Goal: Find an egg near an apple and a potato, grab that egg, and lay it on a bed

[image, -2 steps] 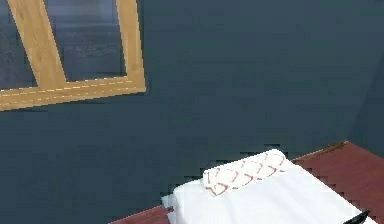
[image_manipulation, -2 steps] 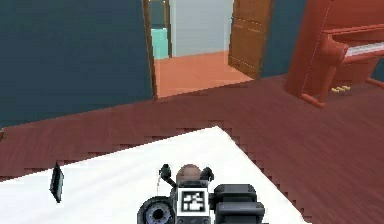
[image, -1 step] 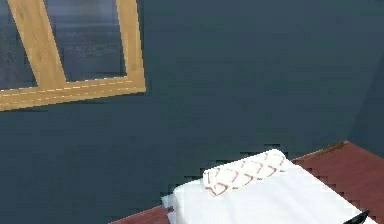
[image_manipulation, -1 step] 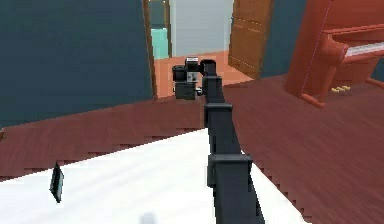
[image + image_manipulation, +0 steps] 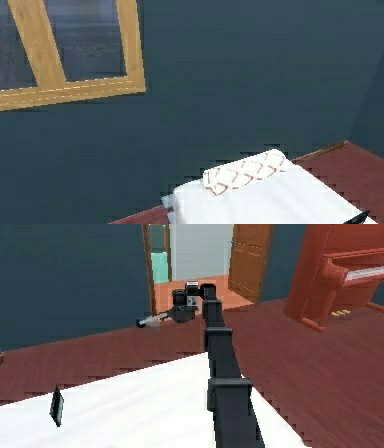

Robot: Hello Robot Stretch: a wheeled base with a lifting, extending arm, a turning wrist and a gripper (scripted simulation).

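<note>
White bed (image 5: pixel 130 399) sits under the arm's near part, w/ gripper (image 5: pixel 145 321) out past its edge over wood floor (image 5: pixel 300 364), so bed lies back along the arm; can't tell if it holds an egg.

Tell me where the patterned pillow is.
In the forward view's lower right, the patterned pillow lies at the far end of the white bed, by the dark blue wall, below and right of the wood-framed window.
</note>
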